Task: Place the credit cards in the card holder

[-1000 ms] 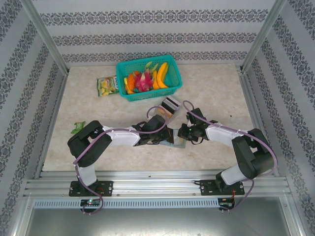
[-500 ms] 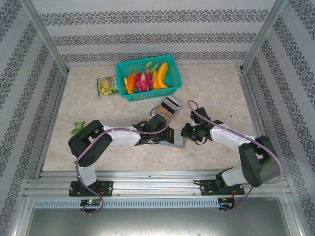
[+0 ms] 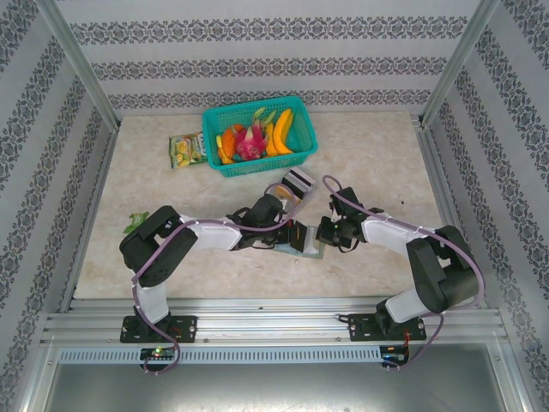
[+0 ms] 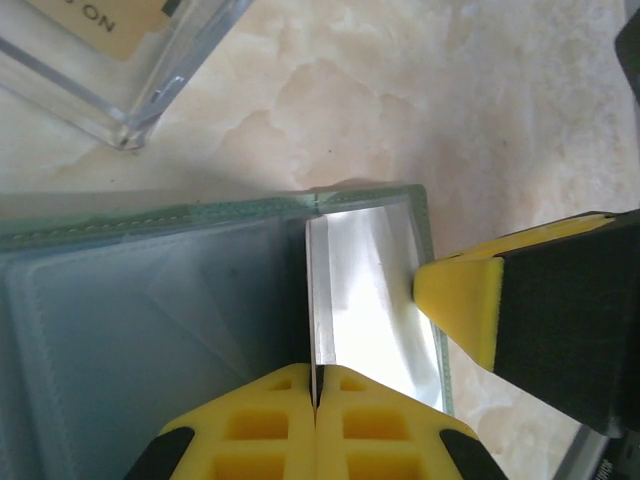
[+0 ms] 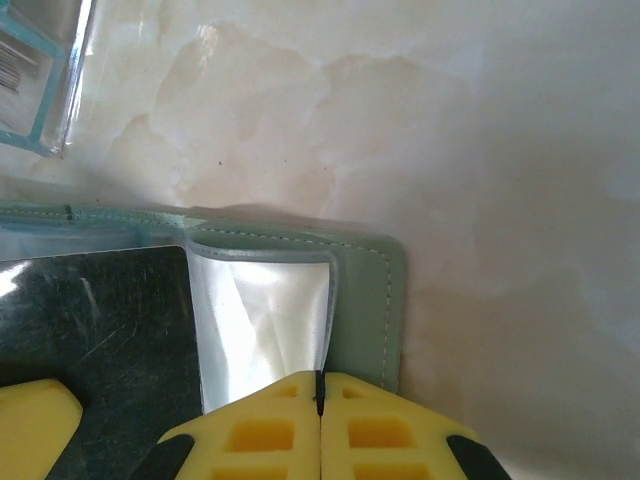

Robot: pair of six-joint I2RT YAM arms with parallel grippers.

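The grey-green card holder [image 3: 307, 249] lies open on the table between both grippers. In the left wrist view its clear inner pockets [image 4: 150, 320] face up. My left gripper [image 4: 316, 372] is shut on a thin credit card [image 4: 318, 290], seen edge-on and standing over the holder's right half. The right wrist view shows that dark card [image 5: 100, 320] lying against the pockets. My right gripper [image 5: 321, 380] is shut on the edge of a clear pocket [image 5: 265, 320] at the holder's right end [image 5: 365, 300]. From above, the left gripper [image 3: 287, 233] and right gripper [image 3: 324, 233] nearly meet.
A small clear plastic box [image 3: 293, 184] with more cards stands just behind the holder, and its corner [image 4: 120, 90] is close to the left gripper. A teal basket [image 3: 249, 104] of toy fruit sits at the back, with a snack packet [image 3: 186, 148] to its left.
The right arm swung its elbow out to the right and came back, its gripper staying at the holder's right end. The left gripper has hardly moved and still holds the card.
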